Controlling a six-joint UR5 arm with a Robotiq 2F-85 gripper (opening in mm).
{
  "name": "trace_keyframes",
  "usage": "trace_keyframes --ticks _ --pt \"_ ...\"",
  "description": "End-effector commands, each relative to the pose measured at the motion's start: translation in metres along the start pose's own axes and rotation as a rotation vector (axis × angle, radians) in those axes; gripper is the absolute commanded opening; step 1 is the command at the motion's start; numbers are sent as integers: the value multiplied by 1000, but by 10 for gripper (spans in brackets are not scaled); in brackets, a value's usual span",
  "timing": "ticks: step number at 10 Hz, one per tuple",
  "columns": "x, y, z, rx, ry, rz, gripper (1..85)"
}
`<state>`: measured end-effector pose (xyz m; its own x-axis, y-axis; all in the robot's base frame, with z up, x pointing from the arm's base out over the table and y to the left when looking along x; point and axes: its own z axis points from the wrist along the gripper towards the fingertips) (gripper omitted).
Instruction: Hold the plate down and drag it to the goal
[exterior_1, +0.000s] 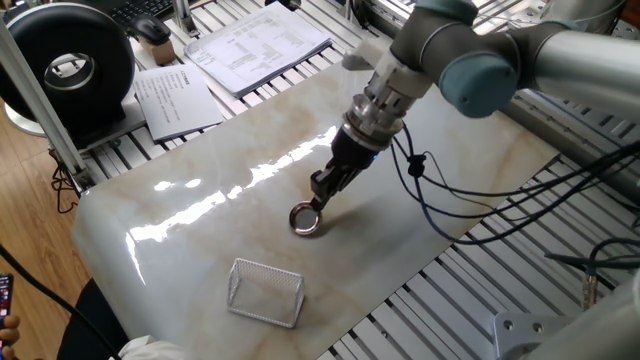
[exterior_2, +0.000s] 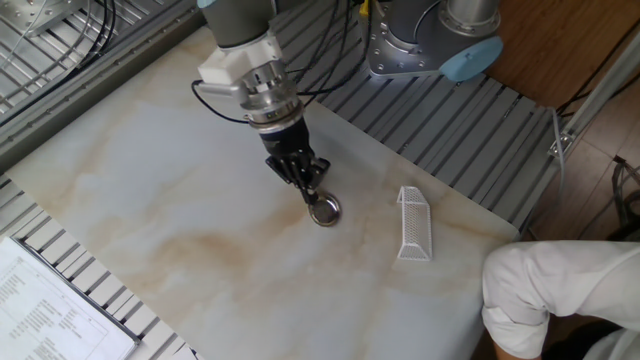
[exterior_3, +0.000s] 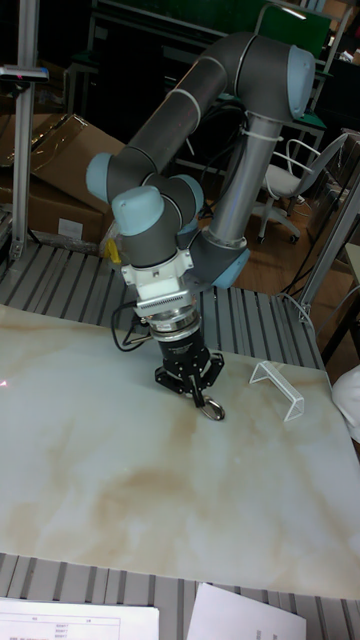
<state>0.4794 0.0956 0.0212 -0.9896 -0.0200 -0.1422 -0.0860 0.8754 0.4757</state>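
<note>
So the marble-look tabletop (exterior_1: 200, 230) takes up most of the scene, with the UR5 arm (exterior_3: 190, 130) leaning down over the middle of it. Some printed paper sheets (exterior_1: 250, 45) sit off the far edge, not part of this.

The goal, a little wire mesh tray (exterior_1: 266, 291), is near the front edge in one fixed view, well apart from the action. The gripper (exterior_2: 313, 192) has its fingers pinched together into one point, tips gripping the plate (exterior_2: 324, 210) by its rim, a tiny shiny metal ring held tilted.

Risk as I see it: the tips look to grip the rim, not the centre. Glossy surface, tiny disc, so on the drag it could squirt out sideways, or flip if the grip is uneven.
</note>
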Motion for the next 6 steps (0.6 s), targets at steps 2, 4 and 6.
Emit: trace_keyframes --ticks 2,4,6 --pt "13 15 -1 -31 49 -43 13" --pt "27 25 -3 -73 101 -93 13" --pt "25 31 0 -81 85 -70 13"
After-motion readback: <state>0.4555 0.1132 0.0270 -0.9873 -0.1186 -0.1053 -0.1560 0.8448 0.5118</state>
